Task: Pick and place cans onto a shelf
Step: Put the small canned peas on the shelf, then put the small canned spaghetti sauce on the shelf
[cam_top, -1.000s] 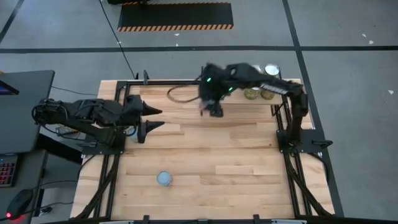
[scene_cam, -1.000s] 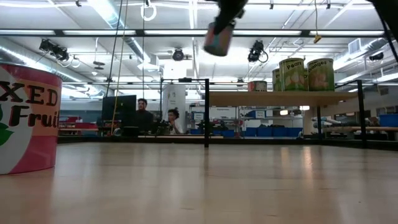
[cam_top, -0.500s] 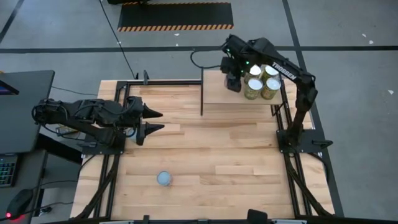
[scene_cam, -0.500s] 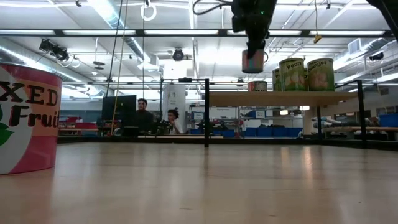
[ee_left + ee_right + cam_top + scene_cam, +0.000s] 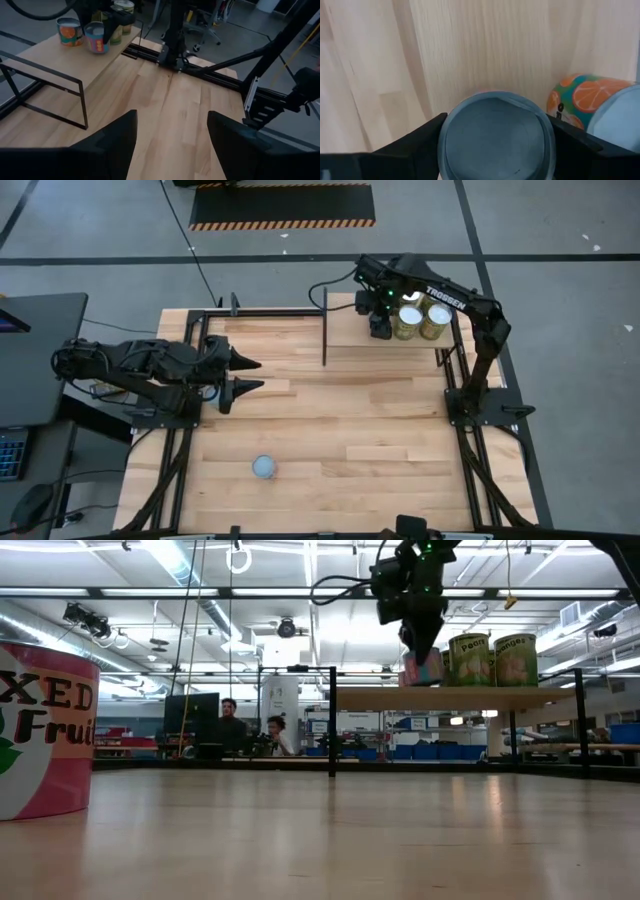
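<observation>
My right gripper (image 5: 380, 322) is over the light-wood shelf (image 5: 350, 332) at the table's far right, shut on a can with a pink and blue label (image 5: 412, 668). The can's silvery top is at the bottom middle of the right wrist view (image 5: 495, 135). Its base is at the shelf's top; I cannot tell whether it rests there. Four yellow-green cans (image 5: 420, 320) and an orange can (image 5: 580, 100) stand on the shelf beside it. Another can (image 5: 264, 468) stands on the tabletop near the front. My left gripper (image 5: 245, 372) waits open at the table's left. My right gripper pinches the can between its two fingers (image 5: 415, 147) by the side wall just under the rim (image 5: 444, 142), one finger on each side. The fingers come from above, pointing down. The can is upright below them, next to the yellow-green cans.
A thin dark upright frame (image 5: 325, 330) stands at the shelf's left edge. Black rails (image 5: 460, 395) run along the table's right and left sides. The tabletop can looms large at the low view's left (image 5: 40, 730). People sit in the room beyond the table (image 5: 250, 725).
My right gripper has carried the can from above the table's far middle toward the right and far edge, over the shelf, then down beside the yellow-green cans. The can has come upright in the hold.
</observation>
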